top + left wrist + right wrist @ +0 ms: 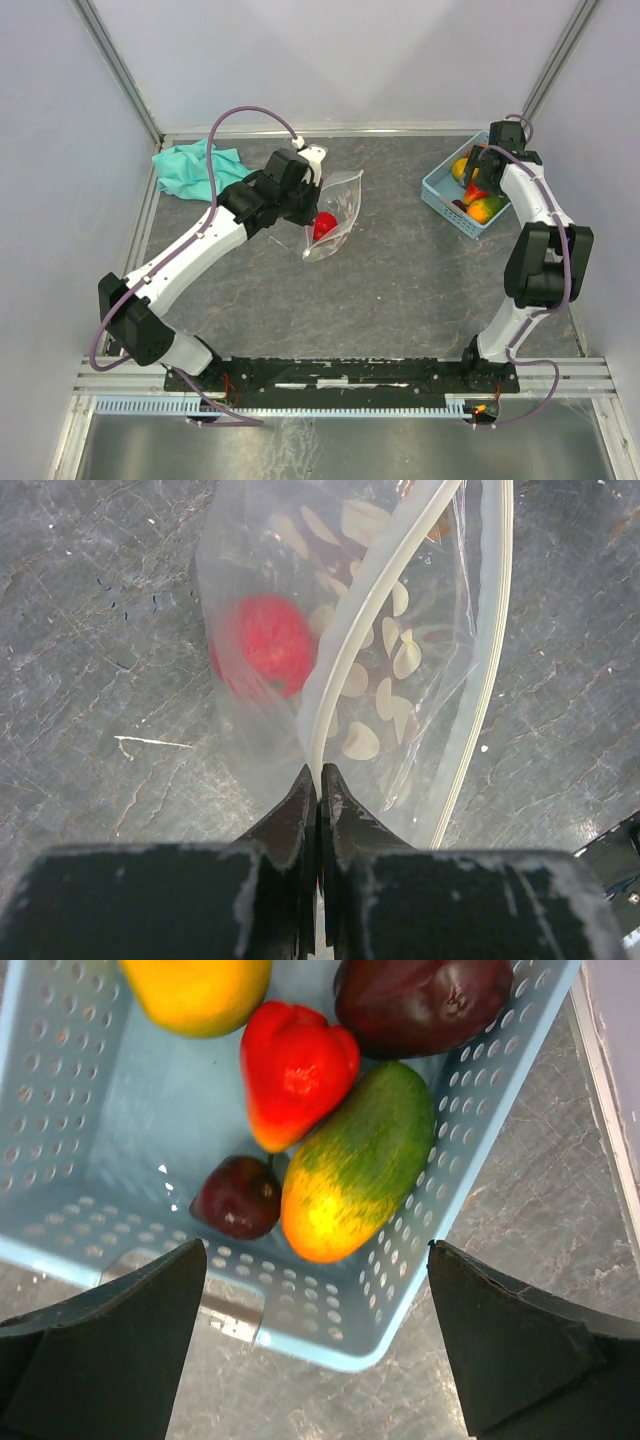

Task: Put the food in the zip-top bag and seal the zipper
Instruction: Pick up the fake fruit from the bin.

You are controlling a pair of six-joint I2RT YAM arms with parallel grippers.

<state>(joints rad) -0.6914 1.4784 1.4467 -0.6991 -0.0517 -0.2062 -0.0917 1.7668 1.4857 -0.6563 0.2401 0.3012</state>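
The left arm stretches diagonally from its base towards the middle of the table. The left gripper point(320, 785) has its jaws fully closed, and they pinch the zipper point(370, 610) at the mouth of the bag point(340, 205). 1 red fruit point(265, 645) lies inside the bag. The right arm reaches out to the basket. The right gripper point(313, 1260) hangs over the basket point(60, 1110), jaws wide apart and holding nothing. 6 fruits point(350, 1160) lie in the basket, and the wrist view cuts 2 of them off. I cannot make out a slider.
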